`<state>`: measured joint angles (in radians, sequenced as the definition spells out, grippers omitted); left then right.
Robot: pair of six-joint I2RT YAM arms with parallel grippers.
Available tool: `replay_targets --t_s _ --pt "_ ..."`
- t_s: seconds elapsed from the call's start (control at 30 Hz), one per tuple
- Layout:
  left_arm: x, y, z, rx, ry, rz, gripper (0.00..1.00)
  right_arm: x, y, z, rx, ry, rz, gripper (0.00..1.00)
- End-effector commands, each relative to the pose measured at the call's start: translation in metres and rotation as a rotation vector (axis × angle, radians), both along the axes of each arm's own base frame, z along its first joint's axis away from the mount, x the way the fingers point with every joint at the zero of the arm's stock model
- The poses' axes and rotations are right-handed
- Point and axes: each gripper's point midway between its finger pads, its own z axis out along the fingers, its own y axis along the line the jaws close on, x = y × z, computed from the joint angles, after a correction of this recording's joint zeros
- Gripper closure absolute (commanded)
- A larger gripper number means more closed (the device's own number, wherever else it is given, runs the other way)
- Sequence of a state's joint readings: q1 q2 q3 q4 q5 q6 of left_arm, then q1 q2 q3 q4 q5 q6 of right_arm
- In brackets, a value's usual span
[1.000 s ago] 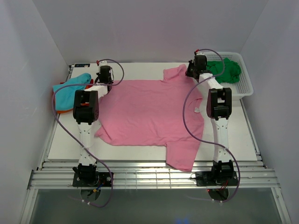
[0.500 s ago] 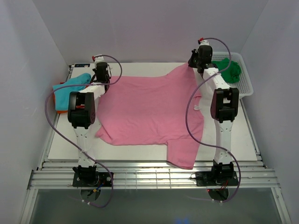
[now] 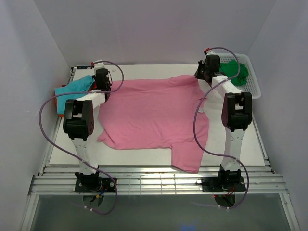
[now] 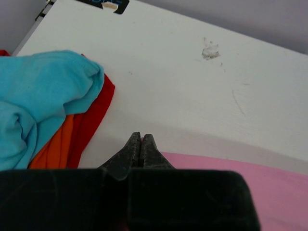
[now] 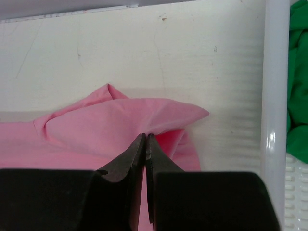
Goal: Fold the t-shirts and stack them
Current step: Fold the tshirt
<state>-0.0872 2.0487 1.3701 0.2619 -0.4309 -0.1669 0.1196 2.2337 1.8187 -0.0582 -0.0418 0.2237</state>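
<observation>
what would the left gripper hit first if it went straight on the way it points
Probably the bare white table just ahead of the left gripper; the teal t-shirt lies off to the left of that line. Depth is hard to judge.

**White booth, white table, flat light**

A white table (image 3: pixel 144 71) fills the floor of a three-sided enclosure. A plain back wall (image 3: pixel 154 29) rises behind it, with a left wall (image 3: pixel 24 96) and a right wall (image 3: pixel 288 96) slanting in at the sides, all pale with a faint lilac cast. The light is soft and even, and shadows are weak. A frame of aluminium rails (image 3: pixel 159 183) runs along the table's near edge. Below it lies a glossy grey-green surface (image 3: pixel 159 211). A small dark label (image 4: pixel 107 4) sits at the far left corner. The left wrist view shows a grey scuff (image 4: pixel 210 50) and a thin scratch (image 4: pixel 238 102) on the tabletop.
</observation>
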Motion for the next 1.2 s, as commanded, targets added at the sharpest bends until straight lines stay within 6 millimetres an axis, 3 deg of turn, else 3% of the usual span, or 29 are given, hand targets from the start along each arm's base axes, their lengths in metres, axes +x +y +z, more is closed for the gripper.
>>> replay_targets --t_s 0.0,0.1,0.13,0.2,0.27,0.3,0.33,0.4,0.57,0.8,1.17 --pt "-0.016 0.007 0.026 -0.018 -0.046 0.036 1.0 -0.014 -0.002 0.051 0.0 -0.097 0.021 0.92" --pt "-0.029 0.007 0.012 -0.036 -0.017 0.037 1.0 -0.037 -0.002 0.048 0.004 -0.069 0.028 0.92" --pt "-0.032 0.006 0.014 -0.04 -0.018 0.036 1.0 -0.04 0.0 0.061 0.01 -0.105 0.034 0.92" --pt "-0.039 0.006 0.01 -0.048 -0.009 0.041 1.0 -0.054 -0.001 0.048 0.008 -0.07 0.038 0.92" --pt "-0.048 0.008 0.005 -0.051 0.005 0.049 1.0 -0.064 0.001 0.053 0.015 -0.072 0.048 0.92" --pt "-0.051 0.007 0.004 -0.053 0.012 0.048 1.0 -0.073 0.002 0.041 0.014 -0.043 0.052 0.92" --pt "-0.056 0.007 -0.002 -0.061 0.025 0.051 1.0 -0.078 0.002 0.048 0.017 -0.055 0.056 0.92" --pt "-0.061 0.007 -0.003 -0.067 0.03 0.054 1.0 -0.092 0.002 0.035 0.018 -0.025 0.059 0.92" --pt "-0.079 0.012 -0.008 -0.082 0.044 0.091 1.0 -0.116 0.003 0.029 0.013 0.008 0.071 0.92" --pt "-0.094 0.017 0.002 -0.088 0.024 0.122 1.0 -0.145 0.003 0.017 -0.003 0.047 0.085 0.92" --pt "-0.115 0.02 0.033 -0.117 -0.041 0.139 1.0 -0.174 -0.001 0.029 -0.042 0.058 0.078 0.92"
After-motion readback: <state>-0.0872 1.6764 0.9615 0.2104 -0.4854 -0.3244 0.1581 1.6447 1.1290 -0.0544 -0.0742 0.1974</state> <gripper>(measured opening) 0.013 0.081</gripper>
